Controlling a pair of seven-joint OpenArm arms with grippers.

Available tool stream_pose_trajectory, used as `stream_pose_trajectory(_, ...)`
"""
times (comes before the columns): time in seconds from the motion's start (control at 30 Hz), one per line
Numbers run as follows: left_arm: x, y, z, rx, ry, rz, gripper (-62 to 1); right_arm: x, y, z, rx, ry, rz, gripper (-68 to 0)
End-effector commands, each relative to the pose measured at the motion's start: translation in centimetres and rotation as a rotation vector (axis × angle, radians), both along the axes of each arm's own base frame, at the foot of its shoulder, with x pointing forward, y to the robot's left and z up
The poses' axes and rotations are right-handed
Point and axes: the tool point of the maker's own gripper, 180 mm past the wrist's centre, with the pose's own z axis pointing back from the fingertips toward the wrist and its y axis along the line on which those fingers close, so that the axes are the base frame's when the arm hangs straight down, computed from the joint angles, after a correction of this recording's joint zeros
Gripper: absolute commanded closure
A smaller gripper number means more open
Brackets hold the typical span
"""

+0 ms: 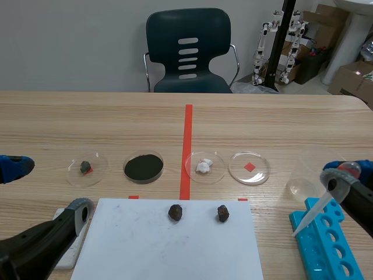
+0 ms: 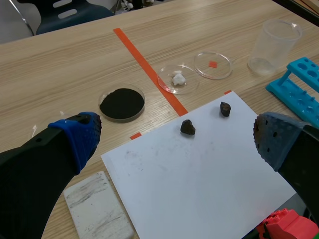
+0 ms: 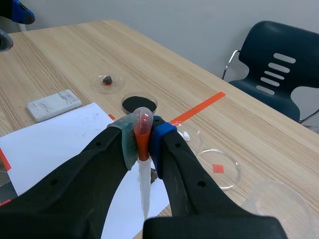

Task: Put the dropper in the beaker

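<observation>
1. The right gripper (image 3: 142, 135) is clamped on the dropper (image 3: 144, 181). Its pads squeeze it at the orange collar just under the bulb. The bulb pokes up past the fingertips and the clear tube hangs down between the fingers.
2. In the scene view the dropper (image 1: 313, 213) slants off toward 8 o'clock from the right gripper (image 1: 344, 175). Its tip is over the far end of the teal test tube rack (image 1: 329, 248). Can't tell if it's touching the rack.
3. The beaker (image 1: 309, 172) stands upright on the table right at 9 o'clock of that gripper, just beside it. The dropper isn't in it.
4. The left gripper (image 2: 175, 137) is spread wide with nothing between its fingers. It hangs over the 9 o'clock edge of the white sheet (image 1: 169, 248).
5. Two dark rocks (image 1: 175, 212) sit on the sheet near its 12 o'clock edge, a bit apart from each other.
6. There's a row of four petri dishes past the sheet at 12 o'clock. Going from 9 to 3:
   - the dish with a dark lump (image 1: 86, 168)
   - the dish of black powder (image 1: 143, 167)
   - the dish with white bits (image 1: 204, 166)
   - the bare dish (image 1: 249, 167), sitting over a red tape square
7. A white block (image 2: 97, 209) lies at 9 o'clock of the sheet, just beside it.
8. A dark chair (image 1: 187, 52) is at the table's far side, 12 o'clock.
</observation>
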Motion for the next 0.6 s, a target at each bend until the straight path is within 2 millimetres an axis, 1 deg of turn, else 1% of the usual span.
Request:
stream_pose_trajectory(0.0,0.0,-0.2,0.5,-0.025,-0.011,0.002,-62.3,0.3,0.1,0.8,0.023,-0.031,0.002,-1.3)
stream_pose_trajectory(0.07,0.0,-0.2,0.5,-0.025,-0.011,0.002,-62.3,0.4,0.1,0.9,0.022,-0.036,0.002,-1.3)
stream_pose_trajectory(0.2,0.0,-0.2,0.5,-0.025,-0.011,0.002,-62.3,1.3,-0.1,1.0,0.002,-0.057,-0.005,-1.3)
stream_pose_trajectory(0.37,0.0,-0.2,0.5,-0.025,-0.011,0.002,-62.3,2.9,-0.3,1.4,-0.031,-0.094,-0.022,-1.3)
stream_pose_trajectory(0.57,0.0,-0.2,0.5,-0.025,-0.011,0.002,-62.3,5.1,-0.6,2.6,-0.066,-0.169,-0.042,-1.3)
